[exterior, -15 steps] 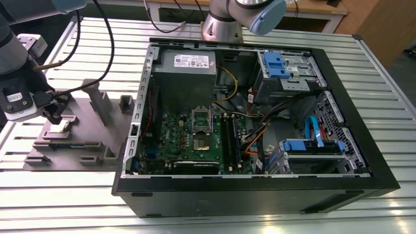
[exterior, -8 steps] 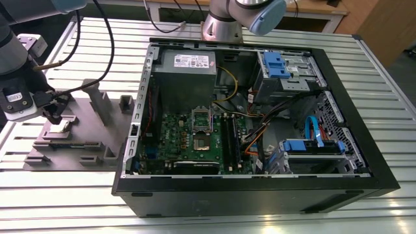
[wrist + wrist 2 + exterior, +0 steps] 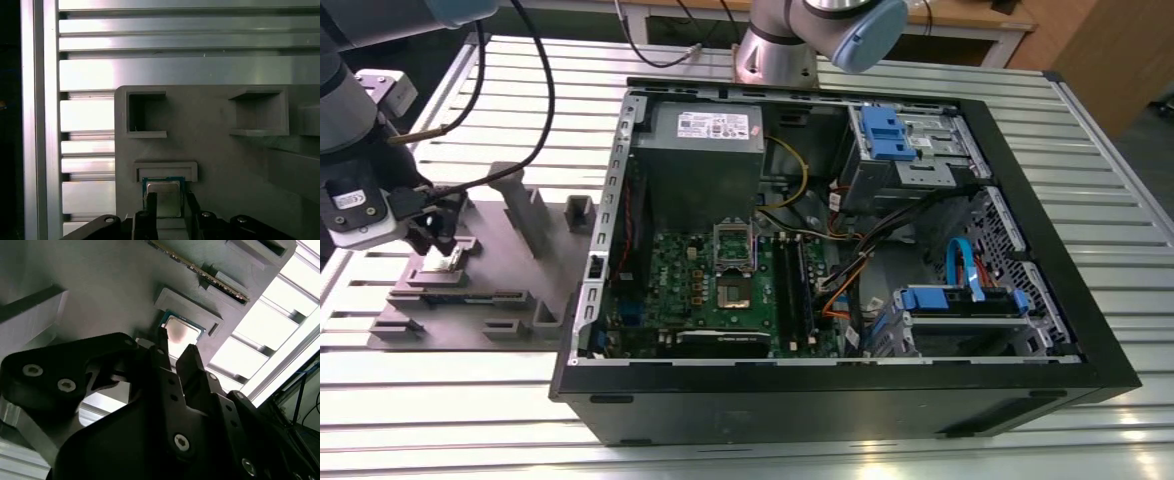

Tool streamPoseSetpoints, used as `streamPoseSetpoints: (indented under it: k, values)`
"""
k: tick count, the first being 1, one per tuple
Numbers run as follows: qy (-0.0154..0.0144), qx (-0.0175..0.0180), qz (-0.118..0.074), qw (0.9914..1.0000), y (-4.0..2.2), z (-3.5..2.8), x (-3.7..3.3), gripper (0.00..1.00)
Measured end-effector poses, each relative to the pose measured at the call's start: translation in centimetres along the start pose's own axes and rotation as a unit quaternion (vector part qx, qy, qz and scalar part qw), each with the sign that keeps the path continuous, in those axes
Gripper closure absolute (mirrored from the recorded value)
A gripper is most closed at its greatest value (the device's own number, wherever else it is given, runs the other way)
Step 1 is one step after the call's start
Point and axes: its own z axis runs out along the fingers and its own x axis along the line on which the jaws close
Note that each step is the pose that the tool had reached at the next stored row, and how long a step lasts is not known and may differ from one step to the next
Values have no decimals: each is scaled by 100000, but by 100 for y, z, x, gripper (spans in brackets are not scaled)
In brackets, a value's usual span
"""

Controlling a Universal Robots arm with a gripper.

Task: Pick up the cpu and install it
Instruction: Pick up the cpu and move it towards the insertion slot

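Far on the exterior view's left: gripper (image 3: 434,238) down low over the grey fixture (image 3: 507,265), right above the cpu (image 3: 450,262). Chip lying flat in a shallow pocket near the fixture's edge, silvery top up. In both wrist views, black fingers (image 3: 151,202) a little apart, one either side over the chip. Looks like no clamp on it yet, though hard to judge any contact from here. Moving right: open computer case (image 3: 854,395) on the slatted metal table (image 3: 1121,220), just beside the fixture. Inside, grey power box (image 3: 707,135) at the back, green board (image 3: 680,290) with its dark square socket (image 3: 736,272). Further right, blue brackets (image 3: 887,135).
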Motion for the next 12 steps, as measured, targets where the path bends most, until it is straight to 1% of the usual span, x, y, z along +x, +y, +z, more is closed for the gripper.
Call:
streamPoseSetpoints:
  k: [1, 2, 5, 6, 7, 9, 12]
  values:
    - [1, -1, 0, 100000, 0, 0, 0, 65]
    - [-1, 0, 0, 100000, 0, 0, 0, 65]
    - [-1, 3, 0, 100000, 0, 0, 0, 47]
    - [-2, 5, -1, 100000, 0, 0, 0, 47]
    - [-1, 9, -2, 100000, 0, 0, 0, 41]
    - [-2, 19, 0, 100000, 0, 0, 1, 41]
    - [-7, 144, -16, 100000, -1, 25, 1, 41]
